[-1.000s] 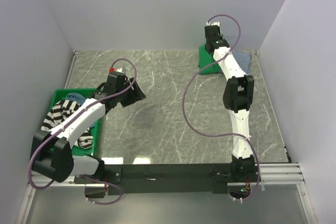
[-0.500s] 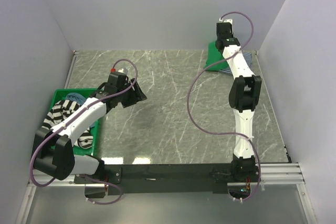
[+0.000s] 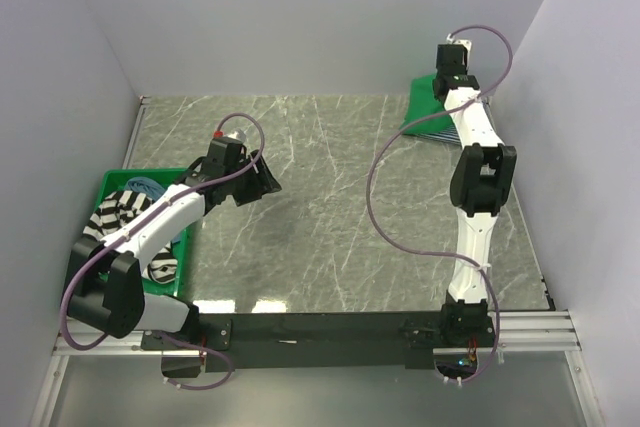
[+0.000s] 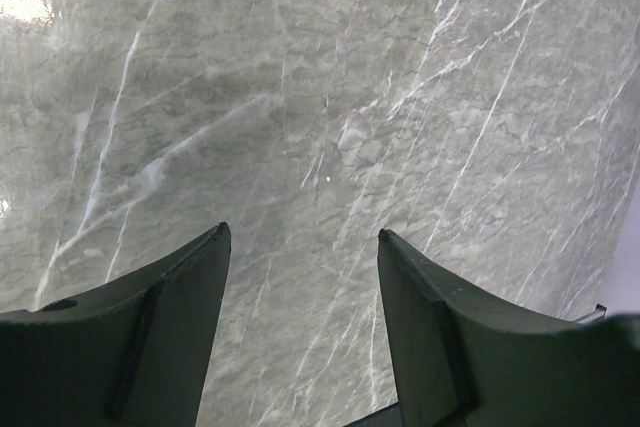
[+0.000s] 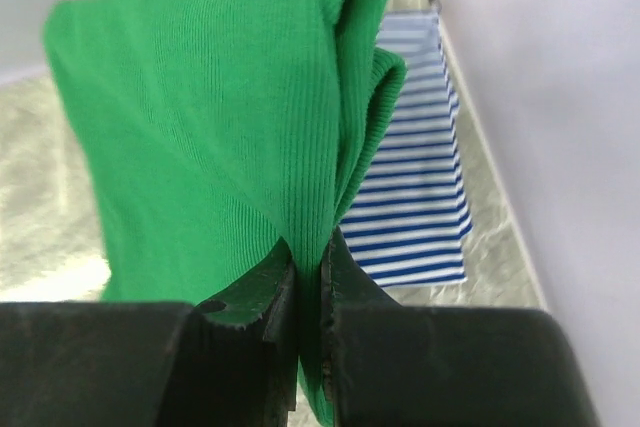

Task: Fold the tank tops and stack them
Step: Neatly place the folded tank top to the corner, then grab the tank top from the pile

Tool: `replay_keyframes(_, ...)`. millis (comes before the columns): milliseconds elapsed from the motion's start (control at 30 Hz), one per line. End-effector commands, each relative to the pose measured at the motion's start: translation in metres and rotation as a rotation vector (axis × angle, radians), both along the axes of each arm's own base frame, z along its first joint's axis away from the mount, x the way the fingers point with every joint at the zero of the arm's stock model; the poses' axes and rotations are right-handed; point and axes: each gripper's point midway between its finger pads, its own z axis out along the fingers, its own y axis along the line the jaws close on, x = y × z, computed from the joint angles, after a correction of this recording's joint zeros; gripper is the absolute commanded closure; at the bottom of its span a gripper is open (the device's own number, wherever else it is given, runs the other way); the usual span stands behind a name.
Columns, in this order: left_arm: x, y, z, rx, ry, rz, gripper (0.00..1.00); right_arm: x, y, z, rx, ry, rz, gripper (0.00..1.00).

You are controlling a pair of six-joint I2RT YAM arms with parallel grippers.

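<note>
the right fingers [image 5: 328, 259] are pinched shut on a fold of the green top [image 5: 220, 117], which hangs at the far right corner of the desk [image 3: 330, 197], over the thin blue-white striped top [image 5: 415, 187] lying flat by the wall. the left fingers [image 4: 190, 297] are spread apart with nothing between them, above the desk near the green bin [image 3: 110, 179], where the bold black-white striped top [image 3: 115, 215] and some blue cloth [image 3: 145, 185] lie.
</note>
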Motion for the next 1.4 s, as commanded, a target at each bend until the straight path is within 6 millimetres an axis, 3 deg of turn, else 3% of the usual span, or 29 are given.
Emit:
replay_keyframes(0, 0.007, -0.005, 0.011, -0.016, -0.044, -0.028, 0.34, -0.002, -0.026, 0.025, 0.077, -0.112, -0.077, 1.0)
replay_keyframes(267, 0.006, -0.007, 0.008, -0.025, -0.036, -0.039, 0.34, -0.009, -0.059, -0.033, 0.212, -0.042, -0.171, 0.98)
replay_keyframes(300, 0.005, -0.007, 0.006, -0.025, -0.033, -0.04, 0.34, -0.012, -0.064, -0.037, 0.235, -0.037, -0.191, 0.89)
replay_keyframes(333, 0.005, -0.007, 0.006, -0.025, -0.032, -0.039, 0.34, -0.013, -0.065, -0.044, 0.246, -0.025, -0.199, 0.67)
replay_keyframes(400, 0.005, -0.007, 0.008, -0.026, -0.034, -0.041, 0.34, -0.016, -0.066, -0.046, 0.279, -0.017, -0.223, 0.47)
replay_keyframes(500, 0.004, -0.007, 0.009, -0.029, -0.036, -0.041, 0.34, -0.023, -0.068, -0.041, 0.295, -0.025, -0.262, 0.37)
replay_keyframes(700, 0.004, -0.005, 0.011, -0.031, -0.043, -0.021, 0.34, -0.041, -0.064, -0.009, 0.341, -0.056, -0.307, 0.36)
replay_keyframes(733, 0.005, -0.004, 0.012, -0.032, -0.043, -0.011, 0.33, -0.044, -0.06, 0.007, 0.354, -0.083, -0.296, 0.36)
replay_keyframes(800, 0.005, -0.001, 0.013, -0.03, -0.047, 0.012, 0.33, -0.051, -0.042, 0.007, 0.38, -0.078, -0.275, 0.36)
replay_keyframes(833, 0.006, 0.001, 0.014, -0.03, -0.045, 0.029, 0.33, -0.057, -0.029, 0.027, 0.401, -0.109, -0.244, 0.36)
replay_keyframes(867, 0.007, 0.004, 0.018, -0.034, -0.052, 0.048, 0.33, -0.065, -0.005, 0.014, 0.415, -0.072, -0.209, 0.36)
replay_keyframes(900, 0.01, 0.012, 0.019, -0.017, -0.057, 0.087, 0.33, -0.066, 0.012, 0.019, 0.426, -0.092, -0.177, 0.36)
replay_keyframes(933, 0.009, 0.016, 0.02, -0.013, -0.045, 0.119, 0.33, -0.08, 0.031, 0.019, 0.439, -0.081, -0.135, 0.36)
replay_keyframes(967, 0.011, 0.026, 0.024, -0.002, -0.046, 0.165, 0.33, -0.083, 0.068, 0.022, 0.426, -0.084, -0.07, 0.36)
replay_keyframes(1033, 0.016, 0.052, 0.033, 0.05, -0.055, 0.311, 0.35, -0.106, 0.099, 0.014, 0.434, -0.06, -0.029, 0.35)
replay_keyframes(1133, 0.006, 0.105, 0.043, 0.129, -0.032, 0.567, 0.36, -0.134, 0.172, 0.005, 0.468, -0.029, 0.117, 0.35)
replay_keyframes(1167, -0.002, 0.131, 0.038, 0.161, 0.01, 0.657, 0.36, -0.138, 0.19, 0.005, 0.477, -0.03, 0.161, 0.35)
replay_keyframes(1200, -0.007, 0.147, 0.038, 0.171, 0.025, 0.721, 0.36, -0.151, 0.22, 0.002, 0.482, -0.011, 0.22, 0.35)
replay_keyframes(1233, -0.011, 0.177, 0.038, 0.161, 0.047, 0.843, 0.36, -0.16, 0.235, -0.008, 0.486, 0.021, 0.253, 0.35)
replay_keyframes(1367, -0.059, 0.249, 0.013, 0.196, 0.199, 1.143, 0.32, -0.193, 0.293, -0.03, 0.473, 0.1, 0.379, 0.36)
